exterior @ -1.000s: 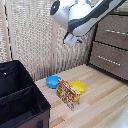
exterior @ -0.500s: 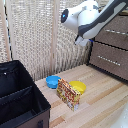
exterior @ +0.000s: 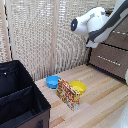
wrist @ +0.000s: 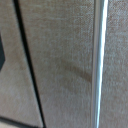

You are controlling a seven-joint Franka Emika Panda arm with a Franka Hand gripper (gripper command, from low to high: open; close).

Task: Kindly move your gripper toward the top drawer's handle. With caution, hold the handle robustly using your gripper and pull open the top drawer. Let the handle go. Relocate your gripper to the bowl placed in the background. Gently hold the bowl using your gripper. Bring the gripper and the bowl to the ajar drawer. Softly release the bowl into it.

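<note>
The white and grey arm reaches across the upper part of the exterior view to the dark dresser on the exterior view's right. Its gripper is at the edge of the top drawer, and the fingers are too blurred to make out. The wrist view is filled by a brown-grey drawer front seen from very close, with the silver handle running from top to bottom. A dark fingertip shows at the left edge there. The blue bowl rests on the wooden table beside the curtain, far below the gripper.
A yellow bowl sits next to the blue one, with a colourful box standing in front of both. A large black case fills the exterior view's lower left. The lower drawer has its own silver bar.
The arm has swung toward the exterior view's right and closer to the dresser. The bowls, box and case have not moved.
</note>
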